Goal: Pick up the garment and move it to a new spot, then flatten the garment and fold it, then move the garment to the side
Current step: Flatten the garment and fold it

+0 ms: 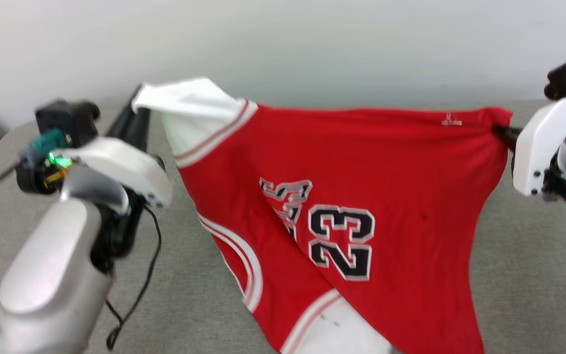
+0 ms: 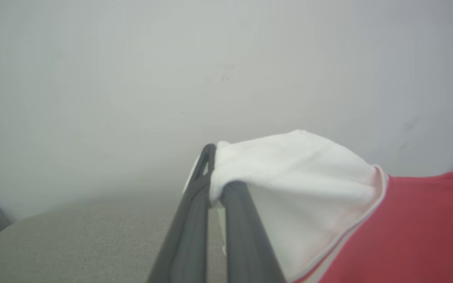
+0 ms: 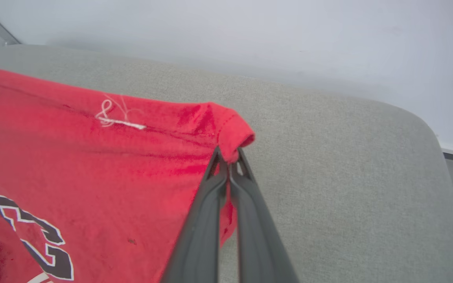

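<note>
The garment [image 1: 361, 196], a red jersey with white sleeves and a black 23, hangs stretched between both arms above the grey table [image 1: 533, 275]. At the upper left my left gripper [image 1: 138, 105] is shut on a white sleeve [image 2: 289, 177]; its dark fingers [image 2: 195, 220] pinch the sleeve's edge. My right gripper [image 1: 501, 130] is shut on a red corner of the hem [image 3: 230, 137], its fingers [image 3: 210, 212] pressed together on the cloth. The garment's lower part, with the other white sleeve [image 1: 347, 334], sags toward the table at the bottom of the head view.
A pale wall [image 1: 283, 44] rises right behind the table's far edge. A black cable [image 1: 140, 285] hangs from my left arm over the table. The table's rounded right corner [image 3: 419, 125] lies just beyond the right gripper.
</note>
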`<state>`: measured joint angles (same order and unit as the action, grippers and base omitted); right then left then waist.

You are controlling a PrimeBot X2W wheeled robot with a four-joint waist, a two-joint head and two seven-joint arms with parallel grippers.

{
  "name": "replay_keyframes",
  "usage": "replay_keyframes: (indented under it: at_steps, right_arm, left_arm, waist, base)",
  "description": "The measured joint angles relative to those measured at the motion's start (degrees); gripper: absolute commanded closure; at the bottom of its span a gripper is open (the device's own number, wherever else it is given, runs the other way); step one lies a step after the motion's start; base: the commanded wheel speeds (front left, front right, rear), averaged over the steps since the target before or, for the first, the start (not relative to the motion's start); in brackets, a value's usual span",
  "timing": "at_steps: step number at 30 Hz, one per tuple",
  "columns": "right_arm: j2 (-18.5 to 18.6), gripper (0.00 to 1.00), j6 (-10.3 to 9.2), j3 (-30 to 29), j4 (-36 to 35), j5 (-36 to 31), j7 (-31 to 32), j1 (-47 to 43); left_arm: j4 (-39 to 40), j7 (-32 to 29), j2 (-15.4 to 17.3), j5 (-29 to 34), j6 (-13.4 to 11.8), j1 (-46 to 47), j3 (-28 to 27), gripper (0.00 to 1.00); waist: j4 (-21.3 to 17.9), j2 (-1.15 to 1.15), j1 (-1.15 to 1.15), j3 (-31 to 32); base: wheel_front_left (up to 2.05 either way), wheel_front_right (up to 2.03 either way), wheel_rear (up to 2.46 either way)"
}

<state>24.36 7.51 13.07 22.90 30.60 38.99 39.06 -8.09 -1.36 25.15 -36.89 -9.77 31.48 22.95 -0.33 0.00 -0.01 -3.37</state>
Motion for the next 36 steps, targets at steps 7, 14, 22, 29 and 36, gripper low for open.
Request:
replay_keyframes:
  at_steps: [7,14,22,29,36]
  right_arm:
    - [-0.85,1.0,0.02,-1.75,0.79,-2.04,-5.41,7.66]
    - [-0.14,1.0,0.03,-3.24,1.09,-4.89,-12.48,20.22]
    - [-1.04,1.0,0.04,-4.97,4.09,-6.53,-18.34,36.93]
    - [-1.31,1.0,0.03,-3.25,7.43,-6.55,-24.35,48.09]
    - [-1.47,1.0,0.03,2.3,14.39,-4.39,-29.42,54.86]
  left_arm:
    - [-11.33,0.09,-1.46,-2.1,1.24,13.95,-3.27,1.0]
    - [-19.02,0.43,-1.76,1.16,2.33,32.81,-3.11,1.0]
    - [-24.15,2.23,-0.58,5.01,2.71,52.34,-3.32,1.0]
    - [-26.37,3.78,0.29,6.56,2.9,63.21,-3.69,1.0]
    - [-30.29,5.21,0.58,6.34,3.83,66.08,-4.09,1.0]
  waist:
    - [-2.87,0.0,-0.01,0.09]
    - [-3.35,0.0,0.0,-6.53]
    - [-4.28,0.0,0.01,-17.42]
    - [-5.26,0.0,0.02,-28.32]
    - [-6.08,0.0,0.03,-37.1]
  base:
    - [0.0,0.0,0.0]
    - [0.0,0.0,0.0]
    - [0.0,0.0,0.0]
    - [0.0,0.0,0.0]
    - [0.0,0.0,0.0]
